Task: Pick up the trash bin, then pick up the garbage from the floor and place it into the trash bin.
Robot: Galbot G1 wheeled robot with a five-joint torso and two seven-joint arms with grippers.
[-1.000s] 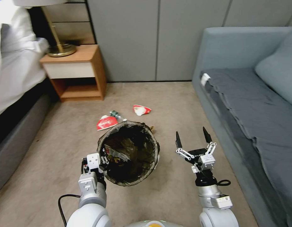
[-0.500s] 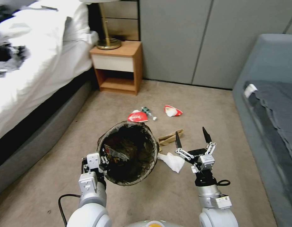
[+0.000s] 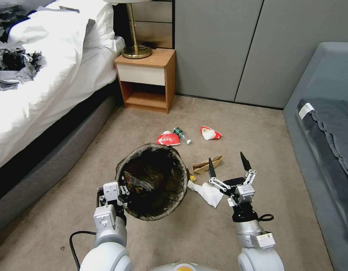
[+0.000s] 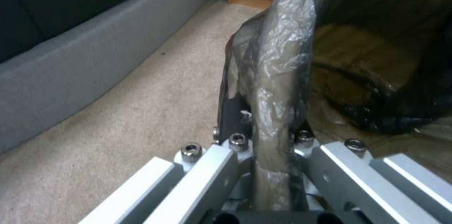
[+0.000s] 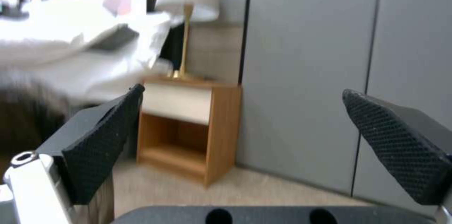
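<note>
Camera swung left, tissue (image 3: 206, 192) beside right end effector (image 3: 227, 164)

The floor is covered with a beige carpet (image 3: 256, 143). At the back stands a wall of grey panels (image 3: 219, 45) with thin dark seams between them. A wooden nightstand (image 3: 145, 81) stands against this wall; it has a white drawer above an open shelf. A lamp (image 3: 135, 37) with a brass foot and a white shade stands on top of it. At the left of the nightstand is a bed (image 3: 38, 86) with white crumpled bedding and a grey base. At the right edge is a grey-blue sofa (image 3: 324, 113) with a dark cover on its seat.
</note>
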